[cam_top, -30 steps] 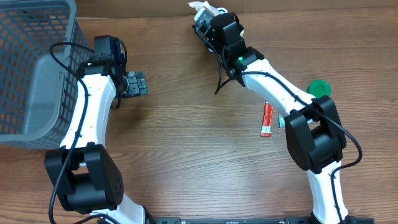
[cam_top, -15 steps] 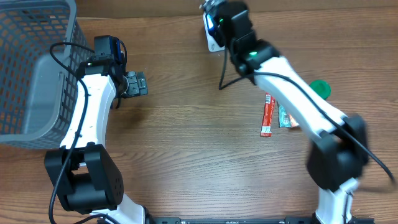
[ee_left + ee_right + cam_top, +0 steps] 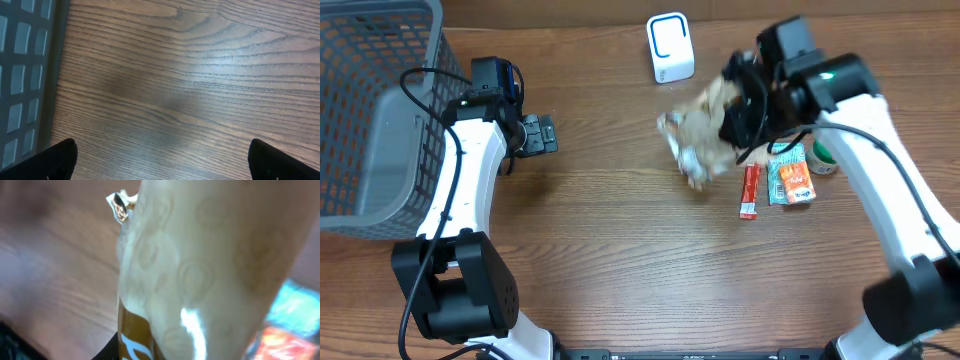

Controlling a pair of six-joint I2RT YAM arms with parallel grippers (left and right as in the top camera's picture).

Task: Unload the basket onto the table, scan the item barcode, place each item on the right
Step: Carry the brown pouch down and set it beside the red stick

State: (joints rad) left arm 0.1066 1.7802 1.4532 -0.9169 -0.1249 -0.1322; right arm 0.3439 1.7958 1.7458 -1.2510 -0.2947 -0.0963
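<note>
**Tan snack bag up in the air, scanner close by: how I'd do the pass**

Crinkly tan bag [image 3: 700,140] is off the worktop [image 3: 620,260], clamped in the right jaws. It hangs between the white scanner [image 3: 670,47] and the loose packets, a red stick [image 3: 749,190] and a teal-and-orange one [image 3: 790,182]. It's smeared in the overhead view and the right wrist view is all wrapper, so I can't tell where the barcode sits. My take: carry it to the scanner's face, go slow, and turn the bag until the code faces the window, pulled flat rather than creased. Shiny film could glare, so tilt it a touch. Left jaws are wide apart, holding nothing, beside the grey basket [image 3: 370,100], well clear.
</note>
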